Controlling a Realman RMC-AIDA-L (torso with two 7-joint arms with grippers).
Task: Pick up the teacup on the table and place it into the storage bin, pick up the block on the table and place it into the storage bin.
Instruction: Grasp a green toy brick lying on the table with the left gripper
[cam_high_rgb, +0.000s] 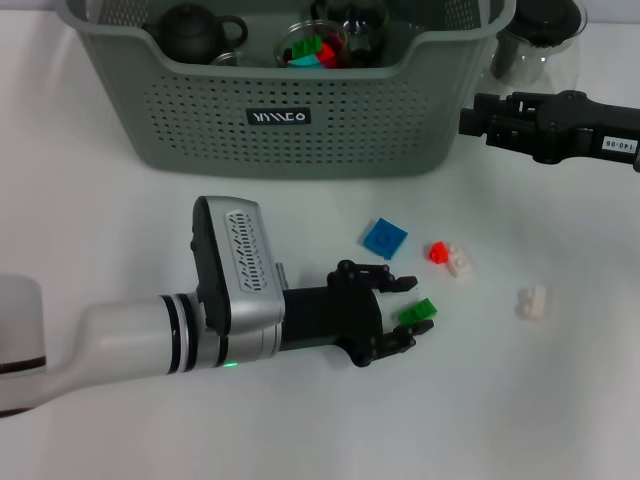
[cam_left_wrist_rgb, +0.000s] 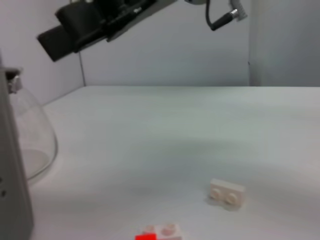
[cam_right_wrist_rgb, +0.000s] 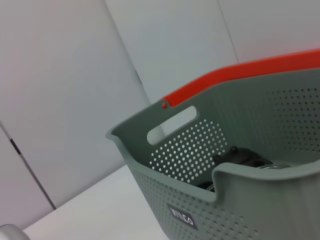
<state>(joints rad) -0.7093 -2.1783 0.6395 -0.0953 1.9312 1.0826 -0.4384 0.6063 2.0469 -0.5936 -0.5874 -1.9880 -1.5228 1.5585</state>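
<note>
The left hand (cam_high_rgb: 405, 312) lay low over the white table (cam_high_rgb: 100, 220), its black fingers spread apart, with a small green block (cam_high_rgb: 418, 312) sitting between the fingertips; whether they pressed on it could not be told. Just beyond the hand's upper finger lay a blue block (cam_high_rgb: 384, 238). A little farther out from the fingertips sat a red block (cam_high_rgb: 437, 252) touching a white one (cam_high_rgb: 460, 264), and well past those lay another white block (cam_high_rgb: 532, 302), which the left wrist view showed as a pale studded brick (cam_left_wrist_rgb: 227, 192) alone on the table.

The storage bin (cam_high_rgb: 290, 125) stood well off to the hand's side, across the table, its black label facing the robot. Inside it were a dark teapot (cam_high_rgb: 195, 32), a glass dish holding coloured blocks (cam_high_rgb: 312, 48) and some dark glassware.

The right hand (cam_high_rgb: 470, 120) hovered beside the bin's right end, near a clear glass pitcher (cam_high_rgb: 535, 40) with a black lid; how far its fingers were parted could not be told. Its wrist camera looked along the bin's perforated wall (cam_right_wrist_rgb: 200, 150) and cut-out handle.
</note>
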